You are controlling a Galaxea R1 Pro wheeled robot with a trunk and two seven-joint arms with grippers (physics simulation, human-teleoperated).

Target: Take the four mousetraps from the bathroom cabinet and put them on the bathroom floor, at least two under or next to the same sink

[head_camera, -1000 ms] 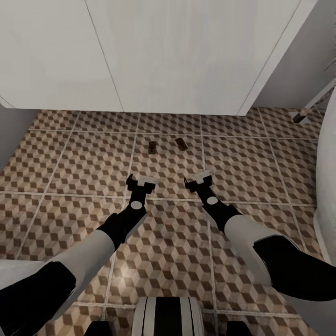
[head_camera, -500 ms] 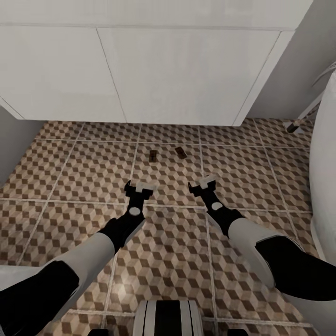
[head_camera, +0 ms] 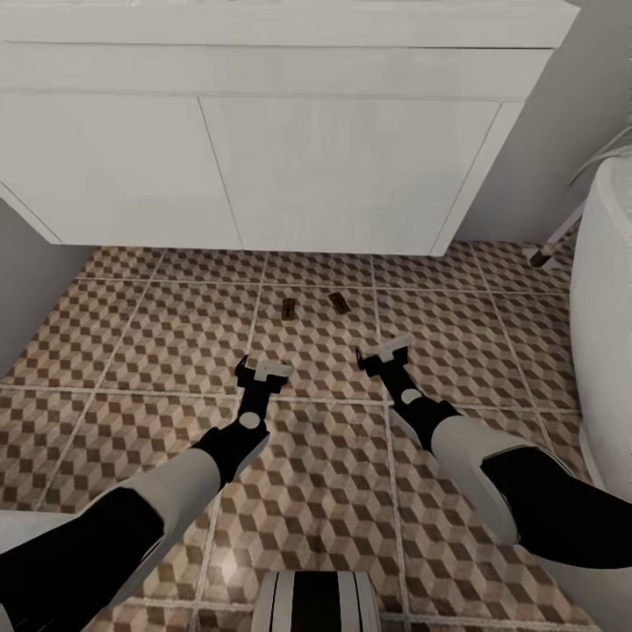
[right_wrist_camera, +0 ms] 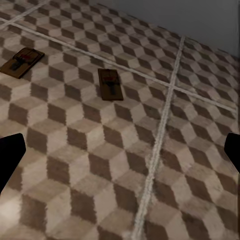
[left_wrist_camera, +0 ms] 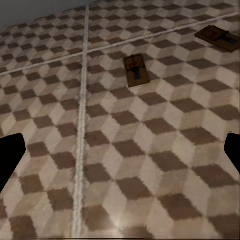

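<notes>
Cube-patterned bathroom floor (head_camera: 132, 333) is stretching ahead of us to a white vanity (head_camera: 263, 158), and more of that vanity's front and top edge is showing than a second ago, since our head view is tilting up. We are seeing two mousetraps lying flat on one tile just short of the vanity, the left trap (head_camera: 288, 308) near the right trap (head_camera: 340, 302), not touching. Our left gripper (head_camera: 262, 366) and right gripper (head_camera: 386, 349) are hovering above the tiles, fingers apart and holding nothing.
</notes>
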